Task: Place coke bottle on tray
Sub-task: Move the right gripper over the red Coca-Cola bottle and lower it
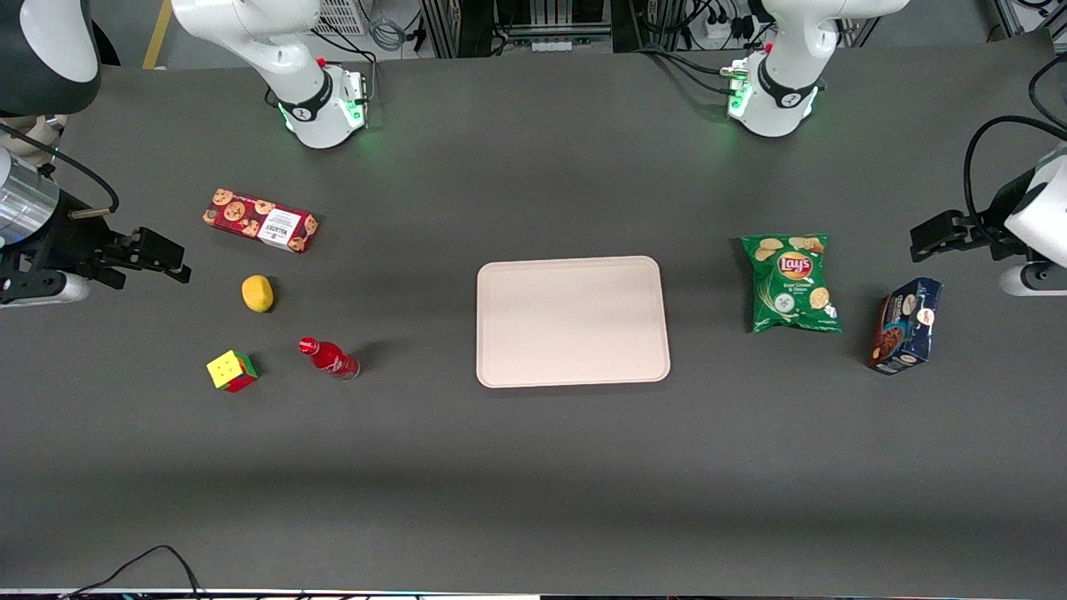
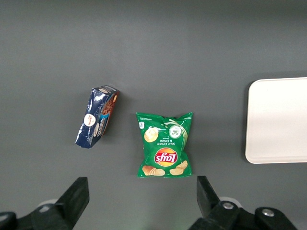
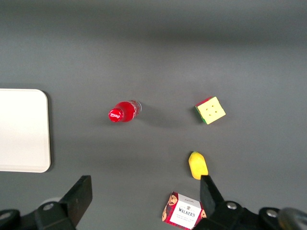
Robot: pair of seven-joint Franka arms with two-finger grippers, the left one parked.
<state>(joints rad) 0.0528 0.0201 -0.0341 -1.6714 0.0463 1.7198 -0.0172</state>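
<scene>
My working arm reaches in at the left edge of the front frame, held level above the tabletop [image 1: 533, 500], its pincer [image 1: 162, 258] pointing straight down. The pincer hangs in the air with its fingers [image 3: 81, 194] spread wide and nothing between them, well apart from every object.

The tabletop is a dark grey matte sheet. Along the top edge of the front frame I see cables, power strips and metal framing, plus the two arm bases with green lights.

The coke bottle [image 1: 329, 357] stands on the tabletop in the lower left part of the front frame, near the rubik's cube [image 1: 231, 371] and nearer to the front camera than the lemon [image 1: 257, 293] and the red cookie box [image 1: 260, 220]. The tray [image 1: 572, 322] lies flat at the centre of the frame, bare, well apart from the bottle. Toward the parked arm's end lie a green chips bag [image 1: 790, 282] and a blue cookie box [image 1: 906, 324].

The right wrist view looks down at a slant on the bottle's red cap [image 3: 115, 115], which the front view also shows at a slant. The left wrist view alone shows the chips bag's printed face up close, with just one end of the tray.
</scene>
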